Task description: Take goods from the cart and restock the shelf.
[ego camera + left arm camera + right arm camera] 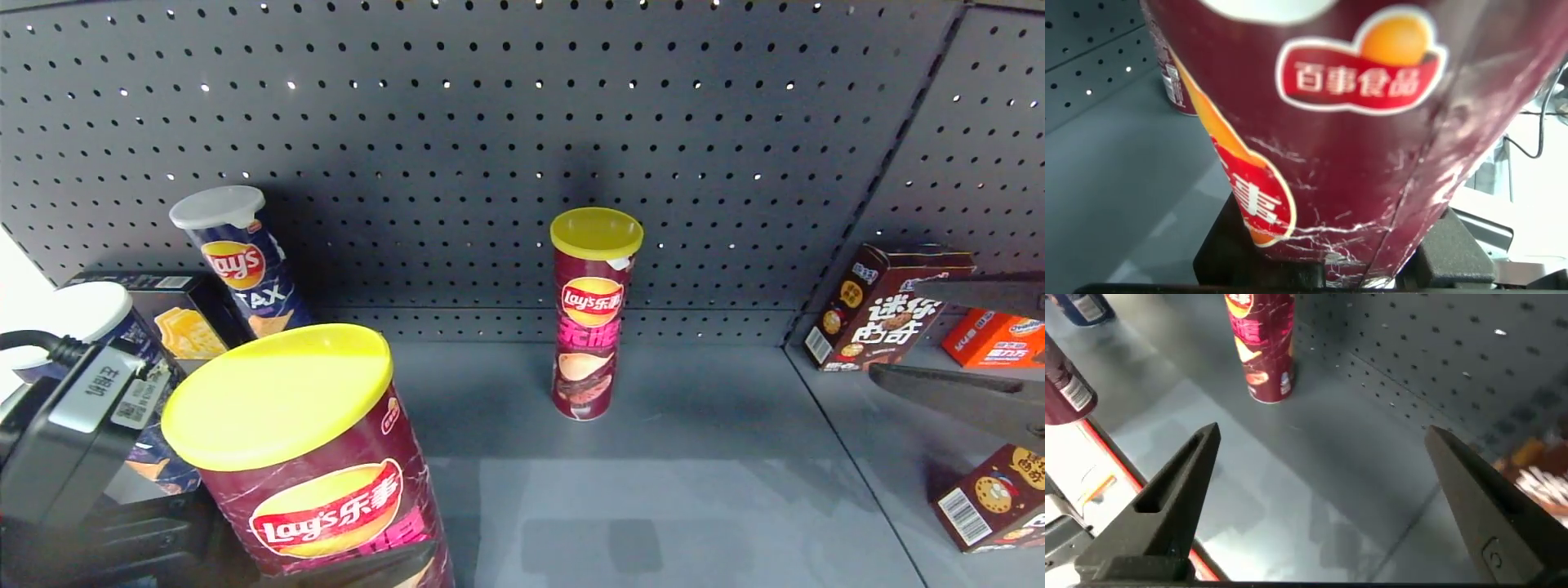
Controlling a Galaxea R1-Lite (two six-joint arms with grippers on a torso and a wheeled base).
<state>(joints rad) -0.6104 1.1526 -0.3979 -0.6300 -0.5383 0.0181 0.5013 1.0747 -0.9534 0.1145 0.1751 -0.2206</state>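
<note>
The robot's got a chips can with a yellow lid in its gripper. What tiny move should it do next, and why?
Probably move the left gripper forward and set its maroon chip can upright beside the standing can by the pegboard. The gripper holds its can near the shelf's front, and the shelf floor beside the standing can is bare.

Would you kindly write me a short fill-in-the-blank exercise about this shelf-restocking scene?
The left tool grips a maroon can whose lid is ____.
A second maroon can stands ____ on the shelf.
The blue can at the back has a ____ lid.
The right tool is ____ and holds nothing.
Missing words: yellow; upright; white; open.
</note>
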